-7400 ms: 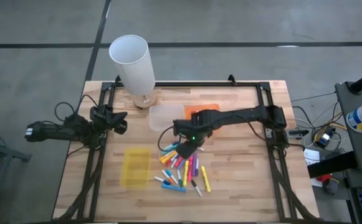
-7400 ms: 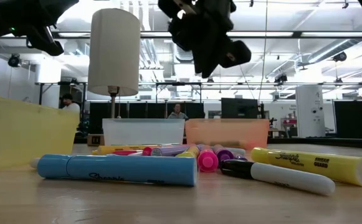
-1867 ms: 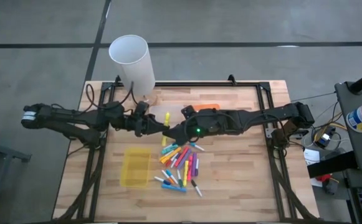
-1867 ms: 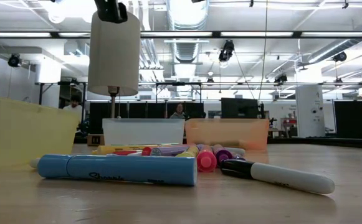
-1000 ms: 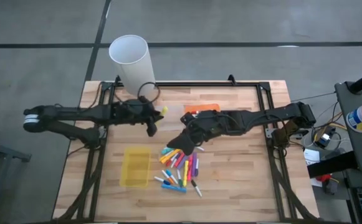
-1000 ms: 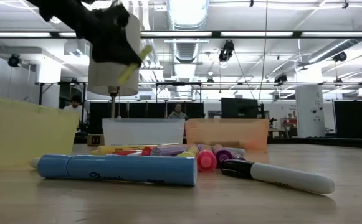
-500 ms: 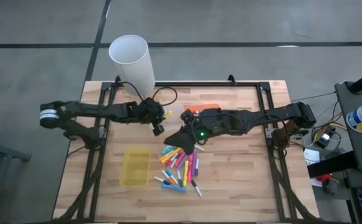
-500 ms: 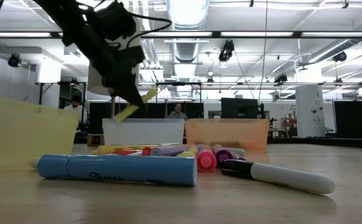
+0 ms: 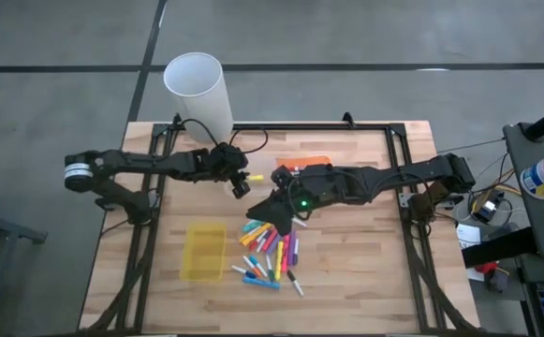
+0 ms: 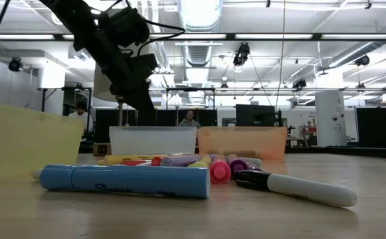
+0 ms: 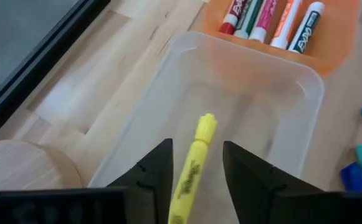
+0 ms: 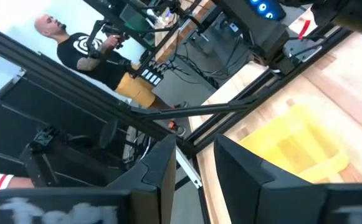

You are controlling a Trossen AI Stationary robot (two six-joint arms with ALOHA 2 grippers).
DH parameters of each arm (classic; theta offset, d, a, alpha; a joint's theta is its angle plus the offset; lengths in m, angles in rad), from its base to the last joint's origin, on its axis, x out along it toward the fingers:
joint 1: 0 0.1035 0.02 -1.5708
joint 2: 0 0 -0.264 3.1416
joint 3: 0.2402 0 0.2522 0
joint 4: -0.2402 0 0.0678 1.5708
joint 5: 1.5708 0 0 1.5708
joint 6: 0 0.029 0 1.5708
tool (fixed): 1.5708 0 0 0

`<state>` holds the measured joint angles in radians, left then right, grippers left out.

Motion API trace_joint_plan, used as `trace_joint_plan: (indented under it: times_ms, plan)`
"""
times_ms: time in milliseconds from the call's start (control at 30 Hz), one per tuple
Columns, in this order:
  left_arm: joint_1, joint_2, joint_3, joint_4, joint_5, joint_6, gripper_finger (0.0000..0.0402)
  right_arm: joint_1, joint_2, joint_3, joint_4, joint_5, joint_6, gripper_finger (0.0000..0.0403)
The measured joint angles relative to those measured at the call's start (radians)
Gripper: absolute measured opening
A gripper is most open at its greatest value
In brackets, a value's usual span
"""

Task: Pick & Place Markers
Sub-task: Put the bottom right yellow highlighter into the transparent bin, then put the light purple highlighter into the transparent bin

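While the left gripper (image 9: pixel 240 181) hangs over the clear tray (image 11: pixel 243 112) with its jaws apart, the yellow marker (image 11: pixel 191 162) lies between the dark fingers (image 11: pixel 156 174) and along them, cap end pointing away from the wrist, over the tray's frosted plastic floor; whether it has landed I cannot tell. The right gripper (image 9: pixel 273 212), its jaws slightly parted around nothing, is the nearer arm to the loose markers (image 9: pixel 273 251), smooth capped pens scattered at mixed angles on the wooden table (image 9: pixel 365 271) beside the yellow tray (image 9: pixel 203 251).
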<state>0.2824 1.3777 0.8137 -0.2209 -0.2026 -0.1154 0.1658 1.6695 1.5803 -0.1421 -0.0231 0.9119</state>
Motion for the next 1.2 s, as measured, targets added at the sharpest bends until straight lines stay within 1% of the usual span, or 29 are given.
trace_joint_plan:
  times_ms: [167,267,400,467,567,767,967,1067,1133,1200]
  plan:
    - [0.002,-0.007,0.034,-0.043,0.0,-0.006,0.0138,-0.001,0.0,0.0,-0.001,0.0,-0.008,0.0093]
    - [0.002,-0.035,0.067,-0.094,0.005,-0.049,0.0139,0.0,0.0,0.0,-0.012,0.0,-0.026,0.0091]
    - [0.002,-0.106,0.11,-0.19,0.06,-0.132,0.0139,0.011,0.0,0.0,-0.058,-0.001,-0.05,0.0093]
    - [0.001,-0.152,0.119,-0.241,0.081,-0.163,0.0139,0.02,0.0,0.0,-0.109,-0.001,-0.069,0.0093]
    - [0.001,-0.235,0.121,-0.275,0.094,-0.243,0.0139,0.034,0.015,-0.004,-0.162,-0.001,-0.09,0.009]
    - [-0.003,-0.398,0.12,-0.262,0.181,-0.402,0.0139,0.053,0.081,-0.019,-0.176,-0.003,-0.093,0.0091]
    - [-0.007,-0.524,0.119,-0.211,0.272,-0.478,0.0139,0.06,0.148,-0.019,-0.229,-0.012,-0.091,0.0086]
    - [-0.012,-0.568,0.119,-0.174,0.303,-0.541,0.0139,0.059,0.165,-0.019,-0.295,-0.015,-0.005,0.0081]
    - [-0.018,-0.593,0.119,-0.149,0.315,-0.578,0.0139,0.059,0.175,-0.019,-0.364,-0.013,0.062,0.0078]
    - [-0.024,-0.611,0.119,-0.122,0.316,-0.609,0.0139,0.059,0.182,-0.019,-0.457,-0.01,0.161,0.0076]
